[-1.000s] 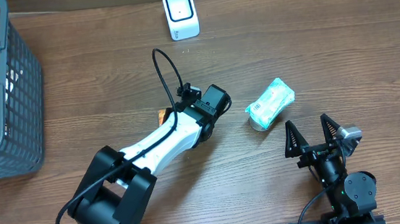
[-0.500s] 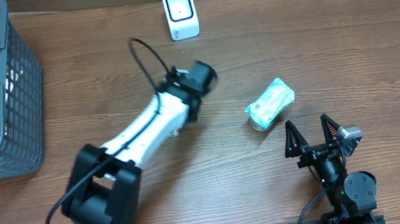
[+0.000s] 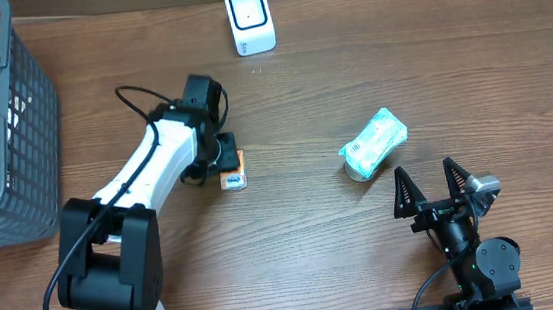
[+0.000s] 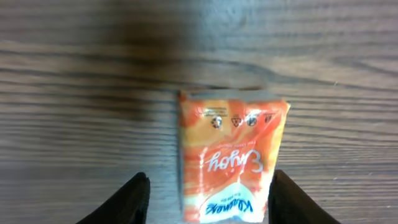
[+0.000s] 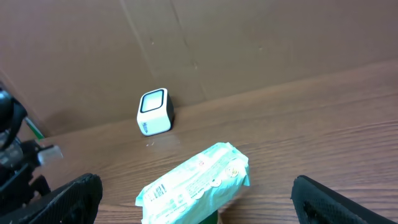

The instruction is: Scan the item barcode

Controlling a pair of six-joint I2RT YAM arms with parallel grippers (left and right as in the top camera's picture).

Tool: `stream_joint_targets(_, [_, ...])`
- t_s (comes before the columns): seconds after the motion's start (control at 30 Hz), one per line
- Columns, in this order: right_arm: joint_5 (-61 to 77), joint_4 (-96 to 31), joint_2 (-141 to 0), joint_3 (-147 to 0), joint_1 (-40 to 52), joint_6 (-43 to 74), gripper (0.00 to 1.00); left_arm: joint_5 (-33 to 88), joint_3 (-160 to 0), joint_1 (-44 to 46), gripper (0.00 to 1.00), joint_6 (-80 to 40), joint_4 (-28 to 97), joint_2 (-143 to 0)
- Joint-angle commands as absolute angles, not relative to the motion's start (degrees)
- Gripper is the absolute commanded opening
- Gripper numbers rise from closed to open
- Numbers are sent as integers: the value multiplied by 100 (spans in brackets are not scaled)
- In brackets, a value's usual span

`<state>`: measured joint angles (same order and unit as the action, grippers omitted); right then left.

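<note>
Table (image 3: 316, 257) – matt, grainy wood; orange carton (image 4: 233, 155) – smooth, printed card; grey basket (image 3: 30, 146) of moulded plastic lattice.

The left gripper (image 3: 223, 158) hung just over a small orange carton (image 3: 234, 178) lying on the table (image 3: 398, 54). A scanner (image 3: 250, 20) stood at the far edge and a basket (image 3: 27, 117) at the left. The right gripper (image 3: 430, 184), spread wide, sat near a green pack (image 3: 375, 138).

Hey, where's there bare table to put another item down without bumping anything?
Widest bare wood: between the scanner and the teal wipes pack, running to the far right corner. Another patch at centre front, between the orange packet and the right end effector. Crowded: beside the basket and around the left end effector, which straddles the orange packet.
</note>
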<state>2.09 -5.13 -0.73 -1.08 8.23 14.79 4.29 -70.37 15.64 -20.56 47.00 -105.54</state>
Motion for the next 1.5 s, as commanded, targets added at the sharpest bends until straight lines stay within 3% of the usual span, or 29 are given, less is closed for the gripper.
stream_joint_targets(0.0, [139,-478,-38,-47,775,1483,100,714,-6702,1573,45,-1885,4423,-10425])
stream_joint_targets(0.63, [139,-480,-38,-47,775,1483,100,711,-6143,1662,38,-1973,3662,-10475])
stream_joint_targets(0.67, [139,-478,-38,-47,775,1483,100,711,-6143,1691,35,-1973,3656,-10475])
stream_joint_targets(0.73, [139,-478,-38,-47,775,1483,100,707,-6145,1741,11,-1946,3656,-10473])
stream_joint_targets(0.77, [139,-480,-38,-47,775,1483,100,661,-6171,1763,4,-1824,3660,-10473])
stream_joint_targets(0.8, [139,-480,-38,-47,775,1483,100,582,-6202,1763,4,-1800,3677,-10468])
stream_joint_targets(1.13, [139,-478,-38,-47,775,1483,100,-1391,-6606,2014,4,-1859,4294,-9778])
stream_joint_targets(1.47, [141,-478,-38,-47,775,1483,100,-4228,-6390,3577,6,-2298,4464,-10224])
